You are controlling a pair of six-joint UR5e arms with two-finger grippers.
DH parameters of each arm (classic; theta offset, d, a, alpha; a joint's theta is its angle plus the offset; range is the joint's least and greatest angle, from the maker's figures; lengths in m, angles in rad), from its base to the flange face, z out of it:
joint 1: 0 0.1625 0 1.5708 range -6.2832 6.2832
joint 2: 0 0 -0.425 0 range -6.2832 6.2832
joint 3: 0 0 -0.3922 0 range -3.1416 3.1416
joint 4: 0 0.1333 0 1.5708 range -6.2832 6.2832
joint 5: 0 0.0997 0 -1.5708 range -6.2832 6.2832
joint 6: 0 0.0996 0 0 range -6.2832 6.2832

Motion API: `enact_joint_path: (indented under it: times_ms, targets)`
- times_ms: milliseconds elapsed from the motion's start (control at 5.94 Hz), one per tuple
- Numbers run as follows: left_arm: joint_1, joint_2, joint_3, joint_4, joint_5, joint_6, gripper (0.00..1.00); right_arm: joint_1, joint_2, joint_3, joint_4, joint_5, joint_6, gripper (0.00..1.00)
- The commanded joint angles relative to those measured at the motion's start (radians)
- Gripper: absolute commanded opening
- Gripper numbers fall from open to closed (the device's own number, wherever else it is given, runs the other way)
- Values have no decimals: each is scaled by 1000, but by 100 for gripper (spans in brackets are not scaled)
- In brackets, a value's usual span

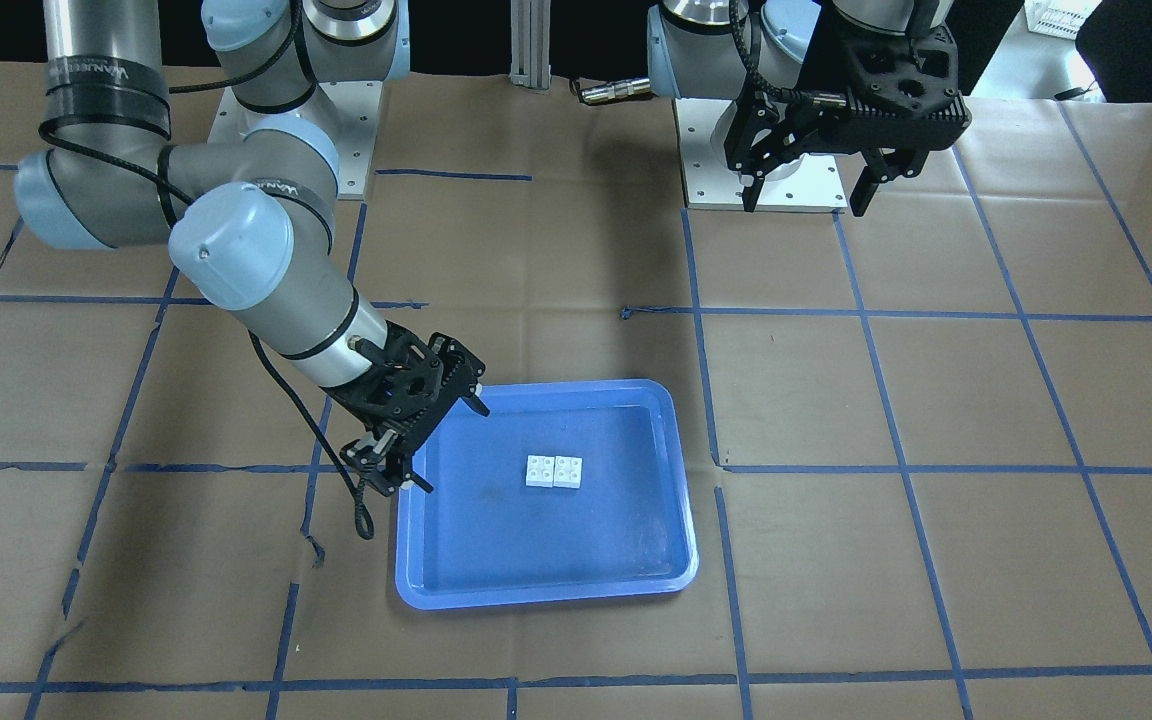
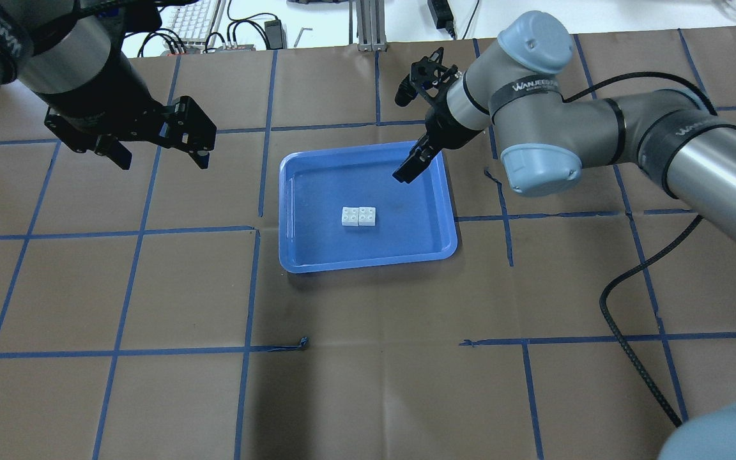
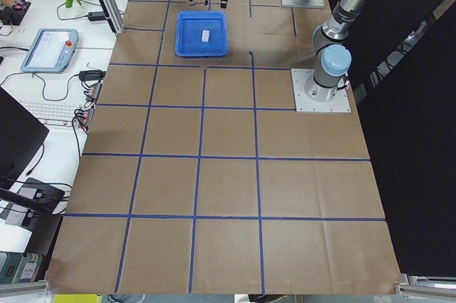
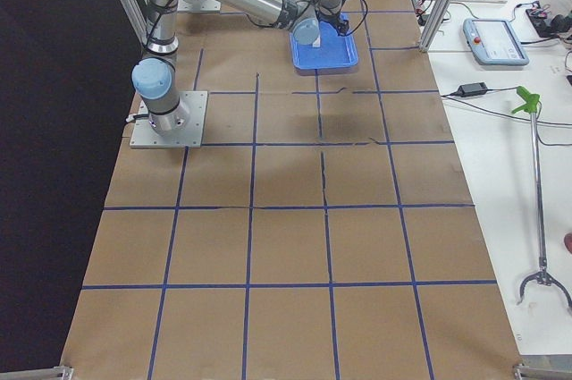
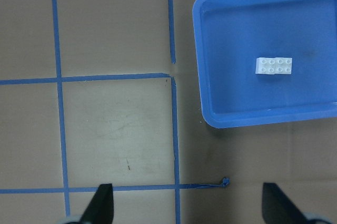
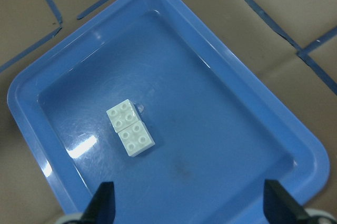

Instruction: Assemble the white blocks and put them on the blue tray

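Observation:
The two white blocks [image 1: 553, 471] lie side by side, touching, studs up, near the middle of the blue tray [image 1: 546, 595]. They also show in the overhead view [image 2: 359, 216], the left wrist view [image 5: 274, 66] and the right wrist view [image 6: 130, 128]. My right gripper [image 2: 401, 137] is open and empty. It hangs over the tray's [image 2: 368, 262] far right corner, apart from the blocks. My left gripper [image 2: 162, 160] is open and empty, raised over the paper well to the left of the tray.
Brown paper with a blue tape grid covers the table. A black cable [image 2: 630, 332] from my right arm trails over the paper to the right of the tray. Keyboards, cables and a tablet lie beyond the table's far edge [image 3: 53, 46].

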State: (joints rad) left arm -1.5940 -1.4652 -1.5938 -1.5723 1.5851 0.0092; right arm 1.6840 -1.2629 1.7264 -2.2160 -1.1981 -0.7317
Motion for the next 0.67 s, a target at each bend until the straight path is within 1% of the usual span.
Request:
enact_joint_path:
  times_ms: [0,168,337,505]
  targets:
    - [0,0,0,0,0,0,100,-9,-105,-50,208,-163,185,100]
    - [0,0,0,0,0,0,100,-32,-168,-65,349,-251,344,100]
    - [0,0,2,0,1,0,100,-79,-214,-94,475,-308,471,100]
    - [0,0,0,0,1,0,100,-93,-263,-117,572,-313,497,100]
